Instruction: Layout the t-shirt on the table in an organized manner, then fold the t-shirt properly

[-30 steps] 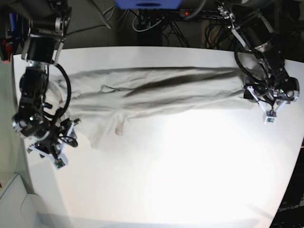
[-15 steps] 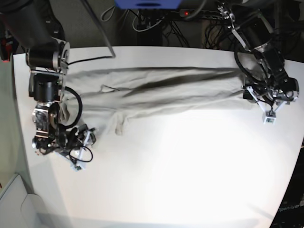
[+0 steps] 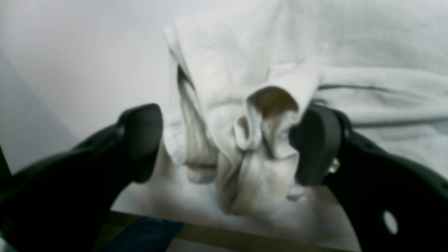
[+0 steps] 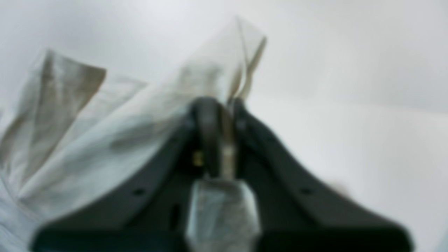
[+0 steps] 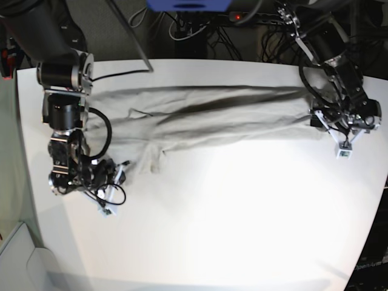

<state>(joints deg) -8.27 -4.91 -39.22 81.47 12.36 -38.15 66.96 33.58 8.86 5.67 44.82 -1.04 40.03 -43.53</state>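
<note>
Since the earlier frame, right gripper (image 4: 224, 140) has nearly closed on the t-shirt (image 5: 200, 115) corner; left gripper (image 3: 227, 143) stands apart (apparently straddling cloth). Shirt's long axis spans both arms.

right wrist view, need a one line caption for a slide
Right claw closing on a raised fold of the grey-beige t-shirt, low over the white table.

- The table (image 5: 230, 230): white, matte, filling most of the base view.
- The t-shirt (image 5: 212, 112): grey-beige, stretched wrinkled across the frame's upper part.
</note>
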